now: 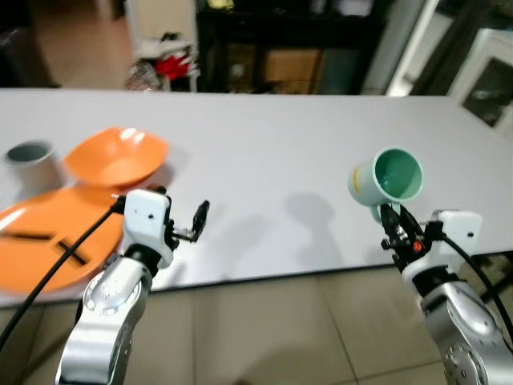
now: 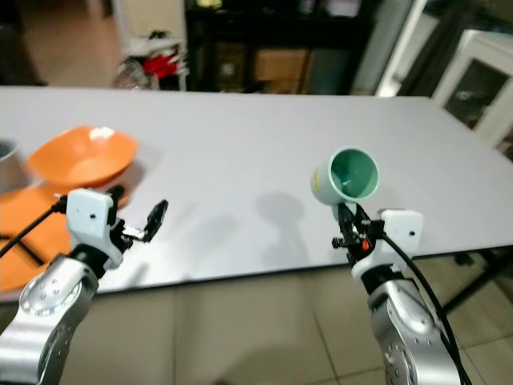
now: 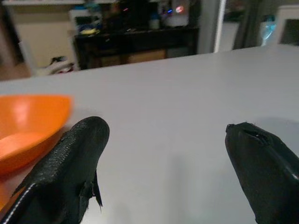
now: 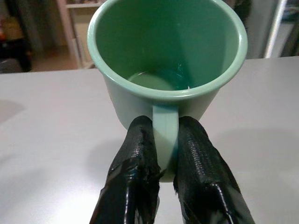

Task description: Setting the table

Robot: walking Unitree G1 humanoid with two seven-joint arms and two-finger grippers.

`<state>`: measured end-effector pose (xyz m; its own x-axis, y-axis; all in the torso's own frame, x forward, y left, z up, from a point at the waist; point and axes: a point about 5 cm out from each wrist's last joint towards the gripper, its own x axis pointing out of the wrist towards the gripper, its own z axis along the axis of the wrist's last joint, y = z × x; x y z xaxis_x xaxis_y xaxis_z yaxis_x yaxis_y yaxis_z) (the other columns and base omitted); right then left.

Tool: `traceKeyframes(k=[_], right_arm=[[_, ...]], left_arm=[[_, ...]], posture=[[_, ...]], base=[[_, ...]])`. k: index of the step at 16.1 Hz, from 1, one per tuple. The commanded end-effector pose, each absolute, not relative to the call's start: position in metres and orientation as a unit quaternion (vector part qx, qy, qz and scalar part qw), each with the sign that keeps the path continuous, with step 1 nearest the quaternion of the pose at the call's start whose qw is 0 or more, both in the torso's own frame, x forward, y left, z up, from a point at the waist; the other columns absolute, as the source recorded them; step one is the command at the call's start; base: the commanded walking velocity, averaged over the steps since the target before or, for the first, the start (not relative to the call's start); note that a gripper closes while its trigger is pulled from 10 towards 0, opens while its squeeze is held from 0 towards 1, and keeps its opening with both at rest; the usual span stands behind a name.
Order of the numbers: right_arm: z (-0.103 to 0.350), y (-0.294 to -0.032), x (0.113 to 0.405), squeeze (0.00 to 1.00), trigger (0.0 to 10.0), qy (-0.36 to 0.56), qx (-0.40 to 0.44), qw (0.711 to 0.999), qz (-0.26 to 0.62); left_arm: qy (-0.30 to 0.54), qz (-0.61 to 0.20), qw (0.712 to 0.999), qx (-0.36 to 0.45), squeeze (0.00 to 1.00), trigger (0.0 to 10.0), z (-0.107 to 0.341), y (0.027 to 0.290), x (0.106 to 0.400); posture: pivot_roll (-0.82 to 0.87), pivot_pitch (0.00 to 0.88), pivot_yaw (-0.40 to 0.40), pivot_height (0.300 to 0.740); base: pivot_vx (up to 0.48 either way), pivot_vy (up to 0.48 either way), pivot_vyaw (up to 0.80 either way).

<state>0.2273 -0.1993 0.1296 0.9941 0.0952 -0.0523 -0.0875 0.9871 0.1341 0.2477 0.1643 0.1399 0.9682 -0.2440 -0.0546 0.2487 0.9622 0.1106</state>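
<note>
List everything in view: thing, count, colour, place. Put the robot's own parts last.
Table: one, white, across the view.
Mug: one, green, held by its handle above the table's near right edge, tipped with its mouth toward the camera.
Bowl: one, orange, on the table at the left.
Plate: one, orange, near left of the table, in front of the bowl, with dark sticks lying on it.
Cup: one, grey, far left, beside the bowl.
Shelf: one, dark, behind the table.
Left hand: black fingers, open, over the table's near edge by the plate.
Right hand: black fingers, shut on the mug's handle.
</note>
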Motion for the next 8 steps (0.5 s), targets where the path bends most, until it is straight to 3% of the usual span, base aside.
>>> traceKeyframes(k=[1,8], right_arm=[[0.13,-0.2097,0.2254,0.0,10.0,0.03,0.06,0.997,0.023],[0.1305,-0.208,0.2263,0.0,10.0,0.033,0.069,0.996,0.034]], left_arm=[[0.018,-0.139,0.988,0.057,0.0,10.0,0.141,0.1559,0.2483],[0.019,-0.144,0.988,0.06,0.0,10.0,0.1408,0.157,0.248]], posture=[[0.0,0.0,-0.045,0.74],[0.01,0.0,-0.042,0.74]], base=[[0.289,0.0,0.0],[0.289,0.0,0.0]])
